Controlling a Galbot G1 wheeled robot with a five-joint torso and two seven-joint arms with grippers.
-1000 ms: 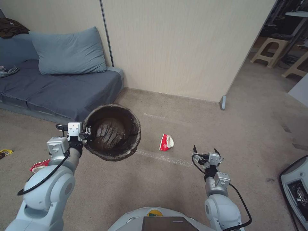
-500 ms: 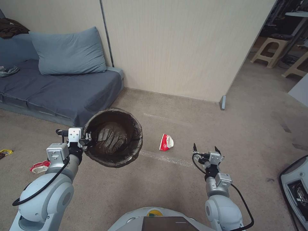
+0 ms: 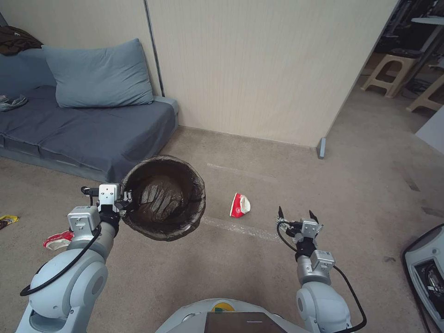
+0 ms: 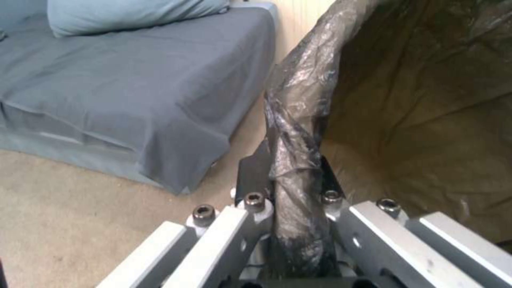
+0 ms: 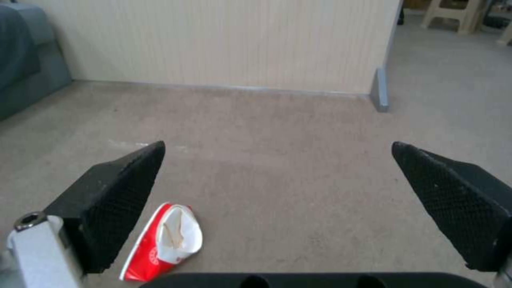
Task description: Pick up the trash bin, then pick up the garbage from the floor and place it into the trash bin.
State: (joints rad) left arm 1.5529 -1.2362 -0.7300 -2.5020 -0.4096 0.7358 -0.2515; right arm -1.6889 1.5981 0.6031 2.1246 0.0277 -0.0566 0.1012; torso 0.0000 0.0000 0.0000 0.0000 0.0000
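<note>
At the far left edge of the head view, at about nine o'clock, one yellow wrapper (image 3: 8, 220) lies on the carpet, and just right of it one crushed red-and-white cup (image 3: 58, 240) shows partly behind the left arm. Above them, at ten o'clock, stands one grey-blue sofa (image 3: 88, 129) with one pillow (image 3: 99, 76) leaning against the wall. The left gripper (image 3: 126, 200) is clenched on the rim of the one trash bin (image 3: 163, 198), which hangs off the floor in front of the sofa's corner with its mouth tilted toward the camera; the dark bag lining covers its inside and folds over the rim. In the left wrist view the fingers (image 4: 251, 176) pinch the bagged rim (image 4: 299, 160) between them, one outside and one inside the bin. Right of the bin, just past centre, a second crushed red-and-white cup (image 3: 239, 205) lies on its side on the carpet, beside a pale strip of tape (image 3: 240, 229). At about four o'clock the right gripper (image 3: 297, 215) hovers above the floor with its fingers spread wide and nothing between them; in the right wrist view this cup (image 5: 164, 241) lies on the carpet next to one fingertip (image 5: 120, 204). Counted, three pieces of litter are on the floor: two cups, one wrapper.
</note>
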